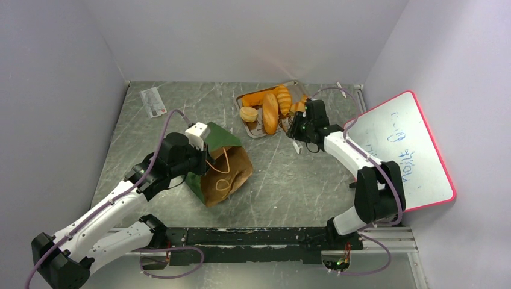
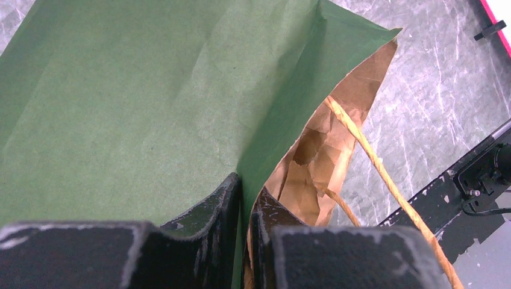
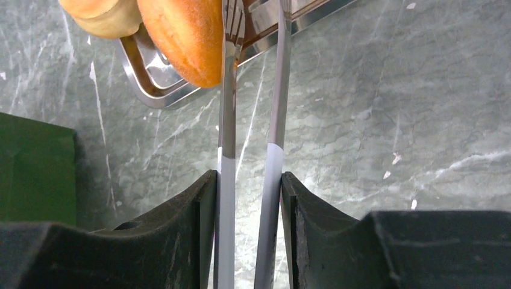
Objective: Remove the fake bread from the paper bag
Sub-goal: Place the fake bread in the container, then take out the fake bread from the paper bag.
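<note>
Both clamped: left pincer (image 2: 246, 183) on the paper bag (image 2: 120, 108) rim, right pincer (image 3: 248, 180) on metal tongs (image 3: 276, 108)

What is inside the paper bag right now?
Through the paper bag mouth only creased brown lining and a tan cord handle show. The fake bread in view lies on the tray, outside. The bag's bottom is hidden by its green wall, pinched by the left pincer.
</note>
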